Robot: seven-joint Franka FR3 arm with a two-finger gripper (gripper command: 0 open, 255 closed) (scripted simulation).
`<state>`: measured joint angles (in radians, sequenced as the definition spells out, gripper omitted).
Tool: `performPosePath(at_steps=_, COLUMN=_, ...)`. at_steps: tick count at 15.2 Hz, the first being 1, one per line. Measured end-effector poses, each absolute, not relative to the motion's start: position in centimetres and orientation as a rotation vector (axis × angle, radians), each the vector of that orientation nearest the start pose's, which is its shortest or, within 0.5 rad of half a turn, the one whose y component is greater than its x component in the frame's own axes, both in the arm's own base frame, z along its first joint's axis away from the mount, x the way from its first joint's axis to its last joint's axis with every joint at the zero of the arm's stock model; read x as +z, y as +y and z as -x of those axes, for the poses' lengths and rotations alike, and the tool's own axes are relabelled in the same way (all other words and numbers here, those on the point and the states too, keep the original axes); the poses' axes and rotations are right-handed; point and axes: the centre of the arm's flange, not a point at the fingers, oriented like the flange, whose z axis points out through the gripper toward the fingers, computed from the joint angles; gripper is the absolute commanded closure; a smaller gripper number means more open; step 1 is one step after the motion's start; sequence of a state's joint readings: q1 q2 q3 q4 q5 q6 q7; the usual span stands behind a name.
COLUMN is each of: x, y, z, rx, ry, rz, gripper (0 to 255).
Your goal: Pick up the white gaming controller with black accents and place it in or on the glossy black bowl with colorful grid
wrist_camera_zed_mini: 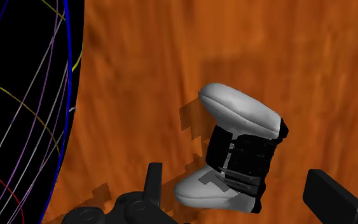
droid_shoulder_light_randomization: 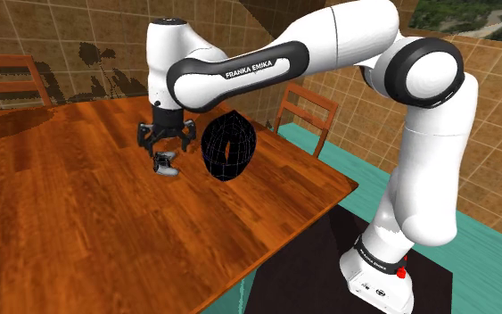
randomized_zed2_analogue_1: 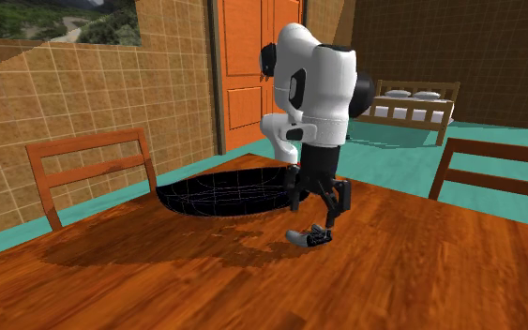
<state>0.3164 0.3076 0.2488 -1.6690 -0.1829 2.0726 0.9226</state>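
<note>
Tool open, hanging just above the white-and-black controller. The fingers stand either side of it without touching, I judge so as to close across its dark middle. The controller lies on the wooden table, just beside the black bowl with coloured grid lines, so the carry should be short. The bowl's shape is hard to read: tall in the shoulder view, shallow in the second exterior view. The wrist view crops the bowl's far side.
</note>
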Motion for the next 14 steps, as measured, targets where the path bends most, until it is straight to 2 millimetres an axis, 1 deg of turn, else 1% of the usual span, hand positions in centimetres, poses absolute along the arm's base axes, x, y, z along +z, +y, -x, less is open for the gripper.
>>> performPosePath(at_steps=6, x=41.0, y=33.2, z=-57.1, rx=-0.218, ry=0.484, rz=3.094, gripper=0)
performPosePath(at_steps=12, x=40.7, y=33.2, z=-57.2, rx=-0.219, ry=0.484, rz=3.093, gripper=0)
performPosePath(at_steps=13, x=40.7, y=33.2, z=-57.2, rx=-0.219, ry=0.484, rz=3.093, gripper=255)
performPosePath(at_steps=14, x=41.1, y=33.5, z=-57.3, rx=-0.235, ry=0.479, rz=3.081, gripper=255)
